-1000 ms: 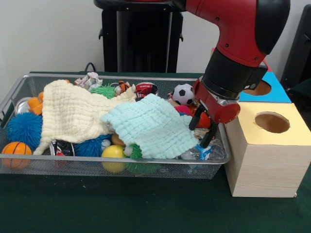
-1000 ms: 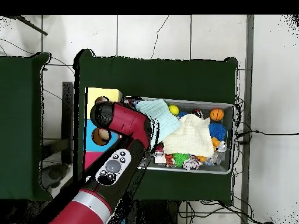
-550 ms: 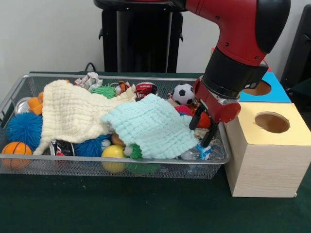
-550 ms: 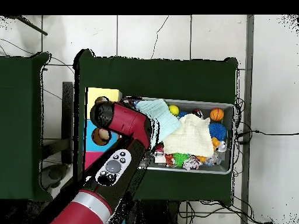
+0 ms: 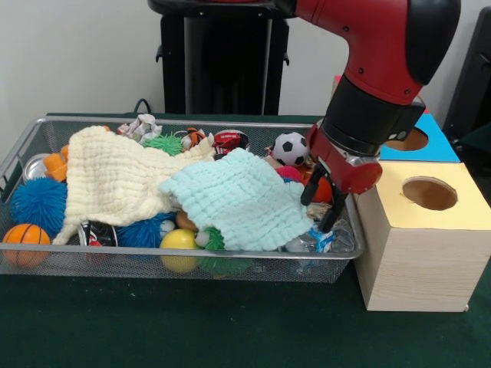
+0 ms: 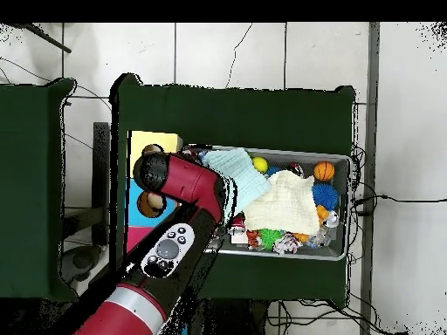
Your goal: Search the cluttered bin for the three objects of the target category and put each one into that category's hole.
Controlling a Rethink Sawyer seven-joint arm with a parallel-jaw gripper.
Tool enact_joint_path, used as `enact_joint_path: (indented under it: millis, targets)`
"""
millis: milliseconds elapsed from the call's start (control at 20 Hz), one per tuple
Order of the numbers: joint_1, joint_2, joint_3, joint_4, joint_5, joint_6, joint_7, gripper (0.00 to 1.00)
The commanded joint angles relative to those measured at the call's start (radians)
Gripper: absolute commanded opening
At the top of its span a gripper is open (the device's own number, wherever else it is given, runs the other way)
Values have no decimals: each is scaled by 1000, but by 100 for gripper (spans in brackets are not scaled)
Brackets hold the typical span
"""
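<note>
- Gripper (image 5: 324, 205) hanging at the wire bin's (image 5: 192, 261) right end, fingers spread with nothing between them, tips low over a crinkled clear wrapper (image 5: 314, 240) and just beside an orange ball (image 5: 321, 189).
- Barely shifted against a second ago: nudged a touch toward the yellow-topped box (image 5: 420, 245), same height, same spread. Clutter undisturbed, so no grasp made and none of the three targets delivered, by the look of it.
- Nearest in the bin: basketball (image 5: 23, 238), yellow ball (image 5: 179, 244), blue spiky balls.
- Mid bin: mint cloth (image 5: 238, 201) overlapping cream cloth (image 5: 115, 176), hiding much of the contents; likely needs shifting for a proper search.
- Farther back: soccer ball (image 5: 289, 148), green spiky ball (image 5: 163, 143), crumpled paper (image 5: 140, 126).
- Farthest: red-topped box behind the blue and yellow ones, both their holes empty.
- Target category not discernible.
</note>
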Motion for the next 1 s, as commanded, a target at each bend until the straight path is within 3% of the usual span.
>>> enact_joint_path:
  millis: [50,1000]
  targets:
    - [-3,65,130,-4,30,-17,220,100]
    - [-6,101,125,-63,49,-12,244,100]
